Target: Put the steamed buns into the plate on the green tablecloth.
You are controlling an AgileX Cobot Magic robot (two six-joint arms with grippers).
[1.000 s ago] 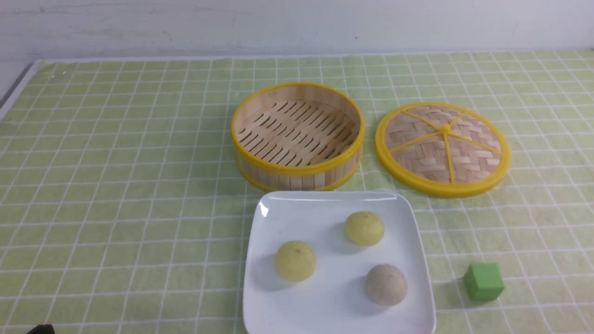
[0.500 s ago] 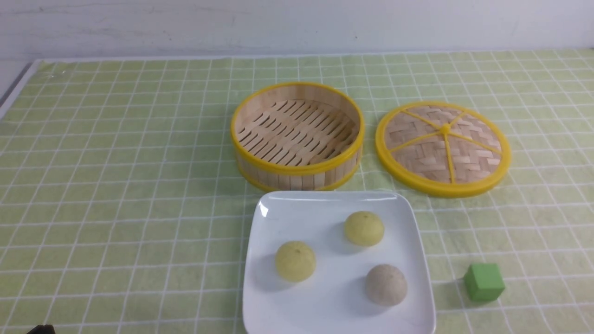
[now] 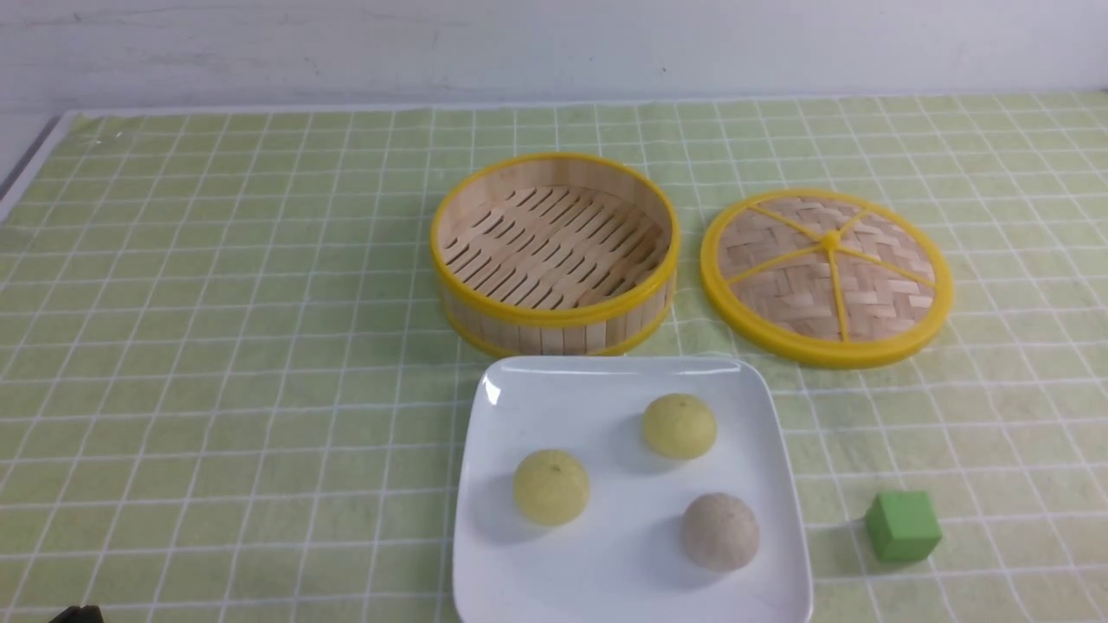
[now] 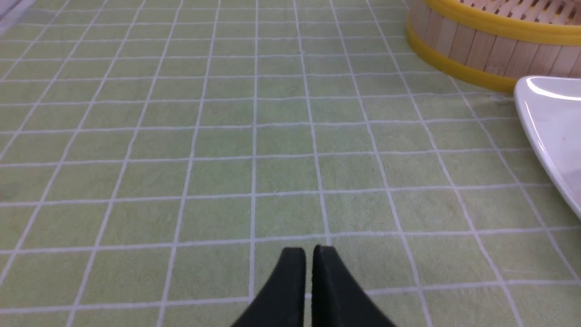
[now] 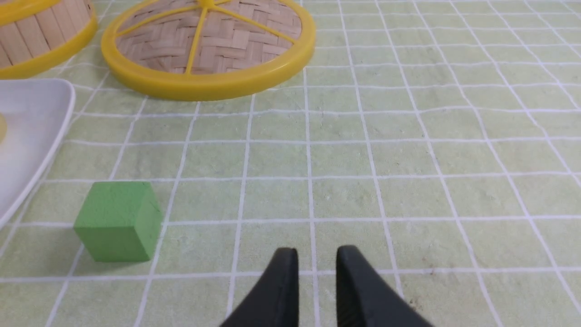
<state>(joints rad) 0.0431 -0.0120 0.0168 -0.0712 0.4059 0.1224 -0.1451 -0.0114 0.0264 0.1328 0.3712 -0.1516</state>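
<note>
The white square plate (image 3: 563, 389) lies on the green tablecloth (image 3: 216, 346) at front centre. Three steamed buns rest in it: a pale yellow one (image 3: 551, 486) at the left, a pale yellow one (image 3: 679, 426) further back, and a greyish-beige one (image 3: 720, 530) at the front right. My left gripper (image 4: 308, 250) is shut and empty over bare cloth, left of the plate's corner (image 4: 553, 122). My right gripper (image 5: 317, 252) is empty with its tips nearly together, over cloth right of the plate's edge (image 5: 27, 122). Only the tip of my left gripper shows in the front view.
The empty bamboo steamer (image 3: 554, 251) stands just behind the plate, with its woven lid (image 3: 827, 275) flat to its right. A green cube (image 3: 902, 524) sits right of the plate and shows in the right wrist view (image 5: 117, 221). The table's left edge is at far left.
</note>
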